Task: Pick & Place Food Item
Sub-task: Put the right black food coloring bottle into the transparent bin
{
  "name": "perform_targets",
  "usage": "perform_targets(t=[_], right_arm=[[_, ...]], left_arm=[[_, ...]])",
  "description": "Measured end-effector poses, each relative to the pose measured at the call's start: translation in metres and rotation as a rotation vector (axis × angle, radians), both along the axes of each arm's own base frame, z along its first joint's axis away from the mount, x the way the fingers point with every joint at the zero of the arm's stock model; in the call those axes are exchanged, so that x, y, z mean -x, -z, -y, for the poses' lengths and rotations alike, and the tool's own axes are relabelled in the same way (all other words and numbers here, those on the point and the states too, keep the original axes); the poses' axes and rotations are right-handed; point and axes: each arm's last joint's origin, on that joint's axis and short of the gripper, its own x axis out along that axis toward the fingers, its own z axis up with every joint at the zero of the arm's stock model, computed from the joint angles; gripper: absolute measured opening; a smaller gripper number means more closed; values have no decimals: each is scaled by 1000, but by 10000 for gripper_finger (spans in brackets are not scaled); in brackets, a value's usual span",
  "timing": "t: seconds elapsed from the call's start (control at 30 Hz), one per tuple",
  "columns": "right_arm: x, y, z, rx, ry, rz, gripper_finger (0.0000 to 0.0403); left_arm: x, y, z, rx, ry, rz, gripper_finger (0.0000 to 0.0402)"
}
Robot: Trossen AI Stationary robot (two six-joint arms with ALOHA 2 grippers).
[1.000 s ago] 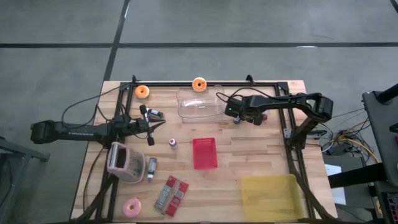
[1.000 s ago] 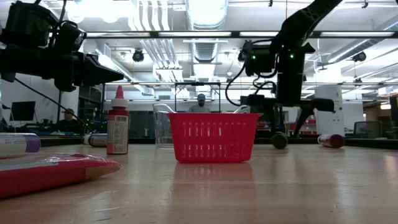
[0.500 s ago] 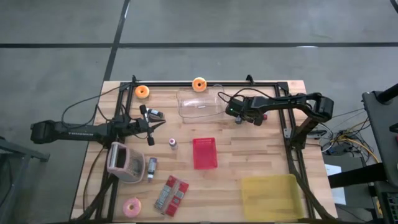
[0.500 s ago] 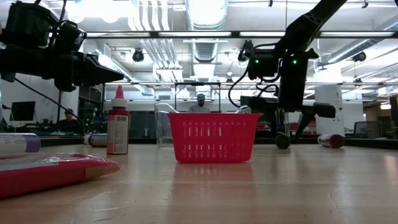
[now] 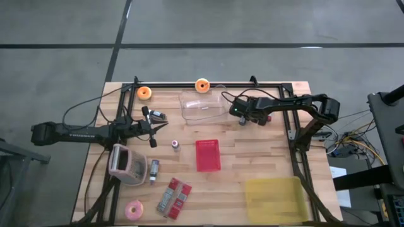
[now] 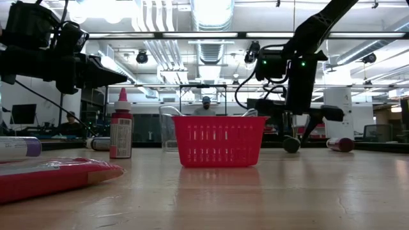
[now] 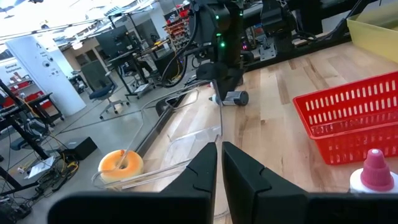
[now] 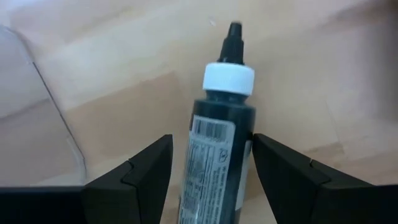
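A dark bottle [image 8: 219, 134] with a white cap and black nozzle lies on its side on the wooden table [image 5: 252, 151], just right of a clear plastic tub [image 5: 202, 104]. My right gripper [image 8: 211, 139] is over it, pointing steeply down and open, with one finger on each side of the bottle's body. In the high view this gripper [image 5: 242, 117] is at the far middle of the table. My left gripper [image 5: 153, 128] hovers at the left side, level and shut, with nothing in it. A red basket [image 5: 207, 155] stands mid-table. My right gripper straddles the bottle's body just below the white cap [image 8: 229, 78], fingers slanting down from above and lying across it. One finger [image 8: 267, 162] stands right at the bottle's side; whether it touches I cannot tell. The bottle lies flat on the table.
Orange donuts [image 5: 144, 93] [image 5: 202, 85] lie at the far edge, a pink one [image 5: 134, 209] at the near left. A pink-and-white tub [image 5: 125, 164], a tube [image 5: 154, 170], red packets [image 5: 173, 197] and a small red-capped bottle [image 5: 175, 145] are on the left, a yellow tray [image 5: 274, 198] near right.
In the low view my right gripper has edged a little toward the table's right edge, still open and low over the bottle.
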Motion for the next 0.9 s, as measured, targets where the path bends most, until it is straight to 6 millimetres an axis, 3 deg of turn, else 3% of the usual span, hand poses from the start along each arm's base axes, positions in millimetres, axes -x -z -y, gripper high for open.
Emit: perform_targets(t=[0.33,0.63,0.9], right_arm=[[0,-14,-1,75,20,51,217],[7,-5,-2,52,191,87,217],[12,1,-5,18,198,77,217]], left_arm=[[0,0,0,0,0,0,28],[0,0,0,0,0,0,28],[0,0,0,0,-1,0,28]])
